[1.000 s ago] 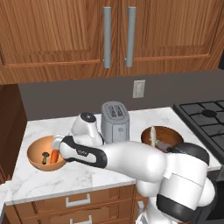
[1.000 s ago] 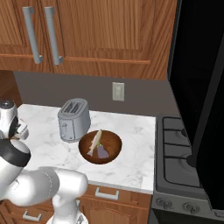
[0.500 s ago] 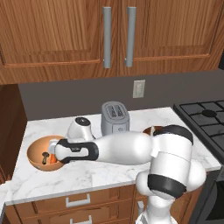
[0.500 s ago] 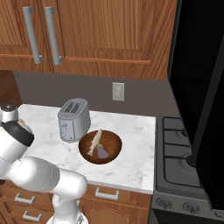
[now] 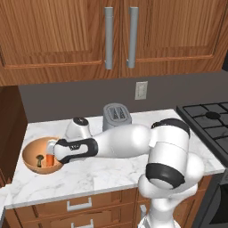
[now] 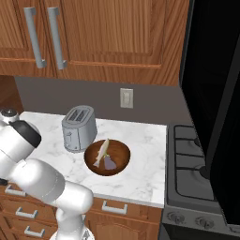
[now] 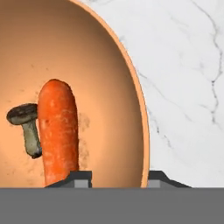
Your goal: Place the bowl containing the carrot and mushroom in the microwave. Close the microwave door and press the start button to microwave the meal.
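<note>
Fingers [image 7: 115, 177] astride the bowl [image 7: 109, 87] rim, grip unclear, tips cut off; carrot [image 7: 59, 131], mushroom [image 7: 26, 124] inside.

A grey toaster [image 6: 78, 127] stands on the white marble counter [image 6: 140, 178] below the wooden cabinets [image 5: 67, 35]. Just beside it sits a dark brown bowl [image 6: 107, 158] of pale and purple food, with a black stove [image 6: 192, 159] further right.
</note>
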